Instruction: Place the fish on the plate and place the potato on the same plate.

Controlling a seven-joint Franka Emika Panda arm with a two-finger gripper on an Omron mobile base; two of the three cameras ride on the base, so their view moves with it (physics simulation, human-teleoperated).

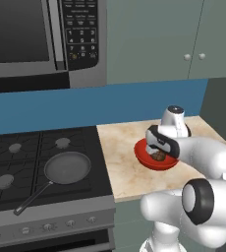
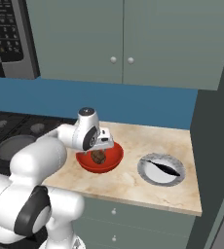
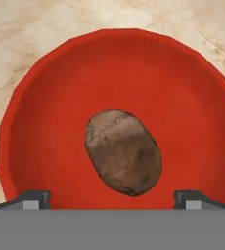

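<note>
Gripper (image 3: 112,197) hung spread wide over the potato (image 3: 123,152) in the red bowl (image 3: 51,88), apparently lined up to grasp it.

Beige marble-pattern countertop (image 2: 133,182) right of the black stove, ending at the blue backsplash. Directly on it: shallow red round bowl (image 2: 111,160) near the stove-side half, and a grey-rimmed white round plate (image 2: 145,172) well apart toward the far right end. Hand view: red bowl sits flat on the marble.
</note>
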